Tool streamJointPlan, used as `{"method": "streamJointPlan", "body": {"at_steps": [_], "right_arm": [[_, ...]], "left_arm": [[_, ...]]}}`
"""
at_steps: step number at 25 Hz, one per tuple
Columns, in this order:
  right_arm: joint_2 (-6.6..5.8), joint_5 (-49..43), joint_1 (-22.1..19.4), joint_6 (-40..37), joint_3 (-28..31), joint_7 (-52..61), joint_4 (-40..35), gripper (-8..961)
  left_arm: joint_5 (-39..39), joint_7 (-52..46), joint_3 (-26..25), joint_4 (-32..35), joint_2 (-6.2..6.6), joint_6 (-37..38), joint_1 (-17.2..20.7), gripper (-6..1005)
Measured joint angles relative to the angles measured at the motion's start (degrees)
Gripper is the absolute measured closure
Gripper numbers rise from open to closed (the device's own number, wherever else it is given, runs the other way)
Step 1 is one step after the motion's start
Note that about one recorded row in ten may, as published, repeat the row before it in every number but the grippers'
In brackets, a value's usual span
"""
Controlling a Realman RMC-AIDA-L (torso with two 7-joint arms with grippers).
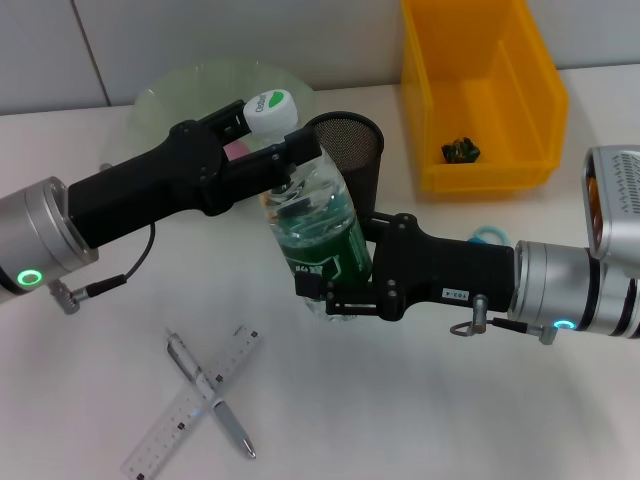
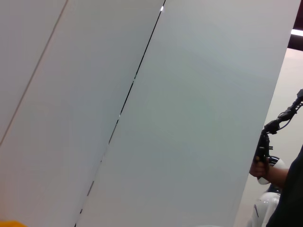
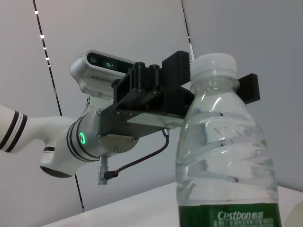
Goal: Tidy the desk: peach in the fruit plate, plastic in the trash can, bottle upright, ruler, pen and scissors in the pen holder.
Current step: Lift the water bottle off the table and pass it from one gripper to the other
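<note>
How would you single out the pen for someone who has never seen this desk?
Start at the bottle held mid-desk between the left gripper and right gripper. Nearer the robot and to its left, two long things lie crossed. The pen is the slim silver one lying across the flat clear ruler.

White tabletop fills the near ground, smooth and matte, lit evenly from above. Behind it runs a pale grey wall of flat panels, a thin dark seam cutting down between two of them. From the left wrist view the same panelling tilts across, one narrow joint slicing through it, and a strip of ceiling light glows at the far edge. Soft reflections dot the panel seam in the right wrist view.
</note>
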Motion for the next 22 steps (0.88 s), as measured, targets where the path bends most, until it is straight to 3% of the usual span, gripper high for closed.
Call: {"method": "streamJointPlan", "body": {"at_steps": [22], "right_arm": [[0.0,0.26,0.16,-0.44,-0.09,0.01,0.03,155]], "left_arm": [[0.29,-0.54,0.0,-0.45,0.17,-0.31,-0.15,291]]}}
